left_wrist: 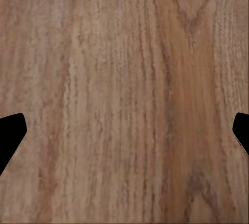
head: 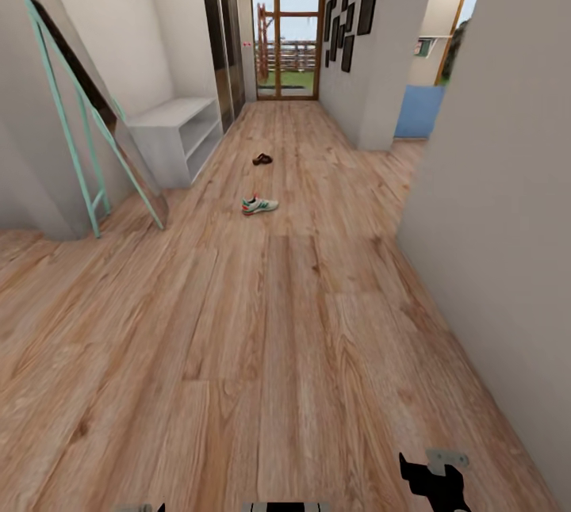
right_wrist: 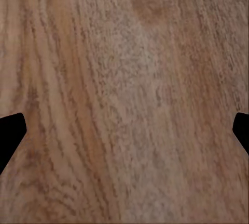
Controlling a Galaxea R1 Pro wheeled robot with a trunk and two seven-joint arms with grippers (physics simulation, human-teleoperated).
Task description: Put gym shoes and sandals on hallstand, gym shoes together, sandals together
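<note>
Head view: the right gripper point(head: 434, 482) sits low over the light brown wood-plank corridor floor point(head: 262, 353); a white green-striped gym shoe point(head: 259, 205) and a brown leather sandal point(head: 262, 158) lie far ahead, near a low white two-shelf bench point(head: 174, 135). Left wrist view: the left gripper point(left_wrist: 124, 135) has fingers spread wide over planks. Right wrist view: fingers likewise spread wide, holding nothing.

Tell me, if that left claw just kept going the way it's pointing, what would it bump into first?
Most likely the wooden corridor floor. The left claw looks straight onto bare planks between its open fingertips, with nothing in the way. How far off the floor lies is hard to judge.
</note>
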